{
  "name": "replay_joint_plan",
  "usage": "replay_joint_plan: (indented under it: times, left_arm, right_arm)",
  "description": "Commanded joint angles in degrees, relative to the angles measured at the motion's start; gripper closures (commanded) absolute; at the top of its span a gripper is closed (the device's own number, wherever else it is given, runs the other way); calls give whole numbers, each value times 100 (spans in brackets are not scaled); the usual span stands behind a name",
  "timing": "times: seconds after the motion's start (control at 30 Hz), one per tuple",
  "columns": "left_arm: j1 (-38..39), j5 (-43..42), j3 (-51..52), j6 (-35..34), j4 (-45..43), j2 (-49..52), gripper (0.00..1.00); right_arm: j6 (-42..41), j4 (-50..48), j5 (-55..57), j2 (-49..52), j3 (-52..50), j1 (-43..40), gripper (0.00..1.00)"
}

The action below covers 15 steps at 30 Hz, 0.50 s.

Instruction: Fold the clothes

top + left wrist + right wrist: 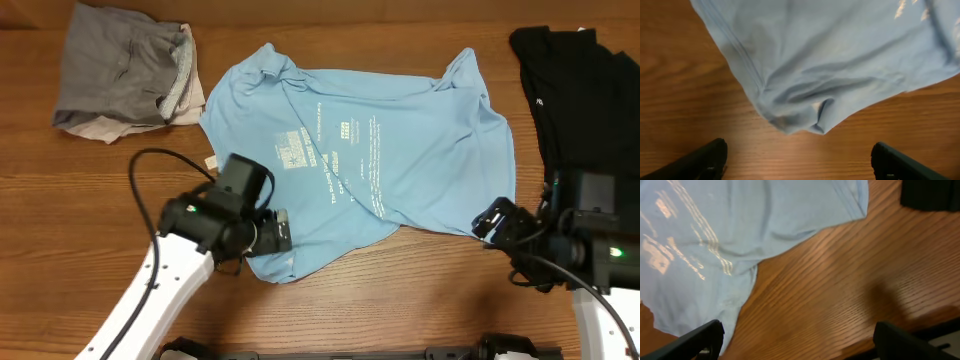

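From overhead, the light blue T-shirt (400,150) lies spread flat in the middle of the wooden table (80,220), printed side up. Its long axis runs left to right, and one corner points toward the near-left. The left gripper (281,240) hangs over that near-left corner, and the right gripper (490,222) sits just at the shirt's near-right edge. A grey and beige pile (125,75) lies far left and a black garment (580,80) far right, both apart from the shirt.

In the left wrist view, the shirt's creased corner (805,115) points down toward the left gripper (799,157). The fingers (700,160) are spread wide and the corner lies beyond them, untouched.

In the right wrist view, the shirt (715,245) fills the left and far part, with the black garment (930,192) at the far right. The right gripper (800,337) is spread wide over bare wood, and its left finger (695,340) is just beside the shirt's edge.
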<state>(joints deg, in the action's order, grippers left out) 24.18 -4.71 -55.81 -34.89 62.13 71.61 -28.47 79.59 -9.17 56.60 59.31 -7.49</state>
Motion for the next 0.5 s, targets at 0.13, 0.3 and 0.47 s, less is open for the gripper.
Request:
replay_joint_plan:
  times: [0.13, 0.3, 0.47]
  left_arm:
    - [155, -341, 586, 96, -595, 520, 15]
    - [688, -509, 605, 892, -1226, 1241, 28]
    - [1075, -391, 605, 894, -1268, 1939, 30]
  right_arm:
    - [-4, -612, -122, 81, -625, -17, 0]
    - [-7, -901, -120, 258, -682, -17, 0]
    - [-4, -955, -52, 393, -682, -17, 0]
